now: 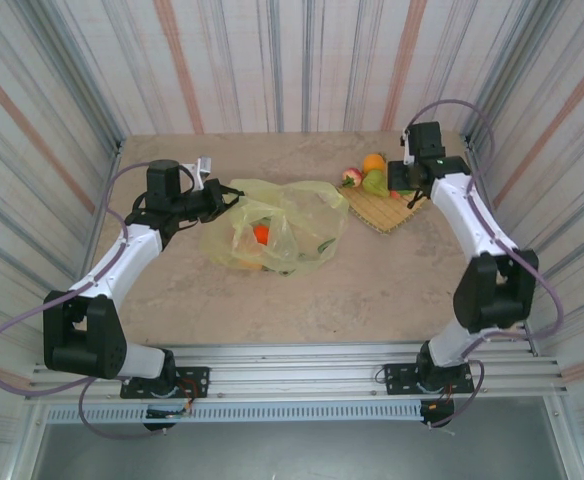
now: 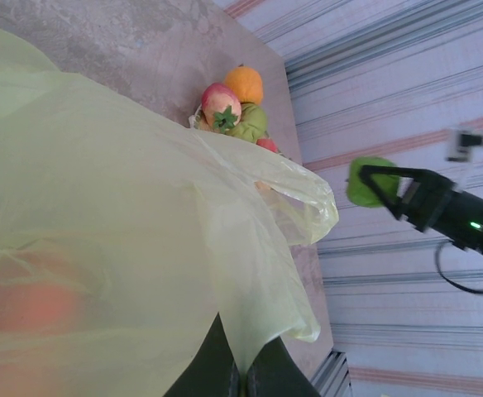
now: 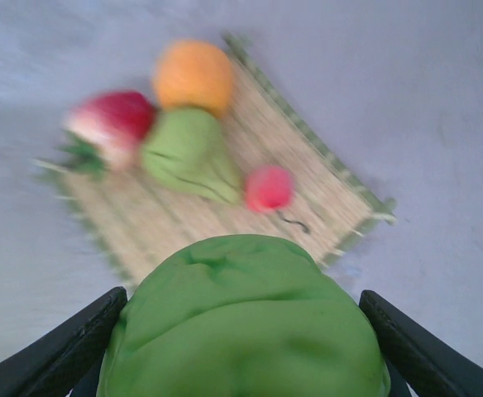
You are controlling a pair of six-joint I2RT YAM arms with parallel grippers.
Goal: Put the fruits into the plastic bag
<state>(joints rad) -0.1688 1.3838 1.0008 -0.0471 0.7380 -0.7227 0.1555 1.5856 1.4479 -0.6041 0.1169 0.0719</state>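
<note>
Our right gripper (image 3: 241,302) clasps a green fruit (image 3: 241,339) low in the frame, the mat (image 3: 316,190) with four more fruits (image 3: 193,76) mid-frame (all blurred). Our left gripper (image 2: 240,374), pinched tight, holds the plastic bag (image 1: 292,215) at centre frame, with an orange fruit (image 1: 261,234) inside.

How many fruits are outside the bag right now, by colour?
Orange: 1, orange fruit
Green: 2, green pear on the mat, green fruit in the right gripper
Red or pink: 2, big red fruit, small red fruit
Total: 5
</note>
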